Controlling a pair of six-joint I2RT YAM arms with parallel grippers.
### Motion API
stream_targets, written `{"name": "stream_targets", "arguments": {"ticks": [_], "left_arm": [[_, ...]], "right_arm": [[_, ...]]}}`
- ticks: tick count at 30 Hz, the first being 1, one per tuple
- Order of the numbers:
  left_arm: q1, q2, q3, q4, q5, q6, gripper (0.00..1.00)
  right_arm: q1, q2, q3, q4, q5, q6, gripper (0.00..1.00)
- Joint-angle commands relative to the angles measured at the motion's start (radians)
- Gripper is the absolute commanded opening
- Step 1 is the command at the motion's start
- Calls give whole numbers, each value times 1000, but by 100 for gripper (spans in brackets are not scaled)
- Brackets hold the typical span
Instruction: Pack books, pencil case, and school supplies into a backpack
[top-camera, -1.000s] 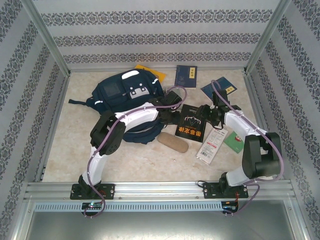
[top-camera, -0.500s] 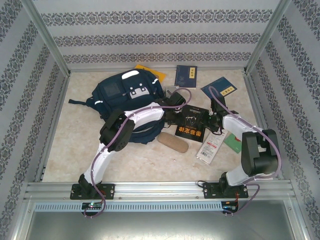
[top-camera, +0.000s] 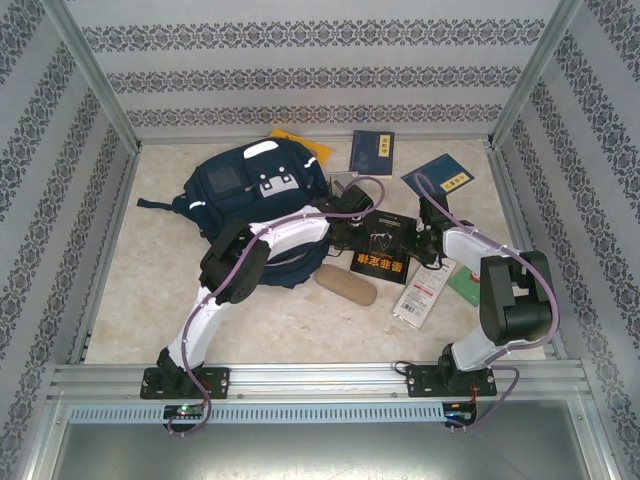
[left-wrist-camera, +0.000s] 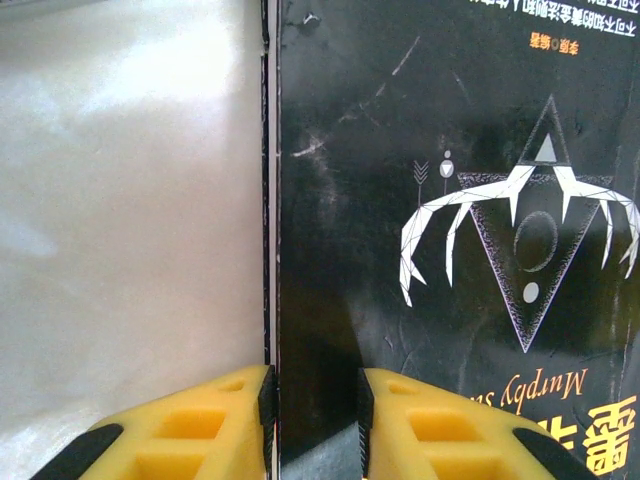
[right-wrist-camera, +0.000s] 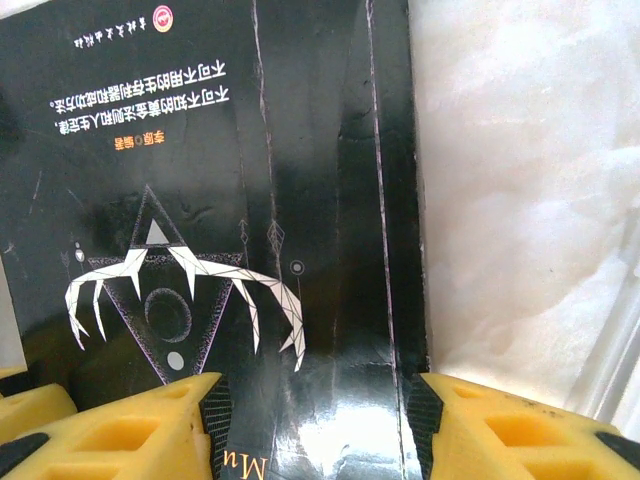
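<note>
Both left claw and right claw stand parted over black "Murphy" book.

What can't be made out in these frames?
Left wrist: whether the left gripper grips the black book; the gap between its fingers is dark.
Top external: yellow book, mostly hidden by the backpack.
Top external: small green item, partly under the right arm.
Right wrist: book title, cut off by the bottom edge.
</note>
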Motion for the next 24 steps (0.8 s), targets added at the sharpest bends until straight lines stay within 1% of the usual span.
{"name": "stream_targets", "arguments": {"ticks": [1,6,13,18,24], "left_arm": [[-4,4,-37,-112,-74,-22,30],[-4,-39,-36,-102,-82,-14,31],[-4,-66,28,-108,-53,18,35],[6,-41,45,-116,-59,36,36],[16,7,33,-127,-65,50,36]], "right_arm": [[1,14,-11,-99,55,18,54],[22,-48,-13,-105,59,44,54],[42,-102,18,-171,91,57,56],[48,-72,-9,-152,65,68,56],[91,-6,-11,-132,75,83,56]]}}
